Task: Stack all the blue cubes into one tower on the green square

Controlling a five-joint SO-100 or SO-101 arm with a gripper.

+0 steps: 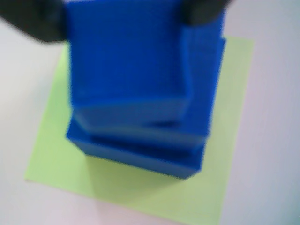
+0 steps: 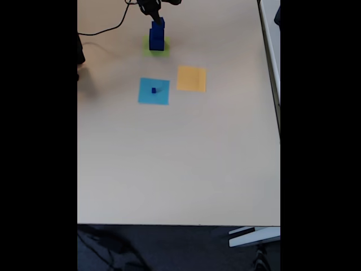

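Bench [image 2: 180, 169]: pale and wide, with all the things gathered toward its far edge in the fixed view; a dark cable [image 2: 104, 29] trails across its far left corner.
Light-blue square [image 2: 154, 91]: flat on the bench, nearer than the green one, just left of the orange-yellow square [image 2: 191, 78].
Green square [image 1: 56, 159]: a thin lime patch close to the far edge, under the pile.
Tower [image 2: 157, 37]: dark-blue cubes stacked on the green square; the wrist view shows three stepped layers, the broadest at the bottom, the upper ones sitting a little askew.
Top cube [image 1: 124, 56]: the uppermost layer, blurred, resting on the block below.
Claw [image 1: 124, 14]: dark fingers [image 1: 33, 18] flank the top cube on both sides, pinching it.
Tiny cube [image 2: 153, 90]: alone on the light-blue square, well apart from the pile.
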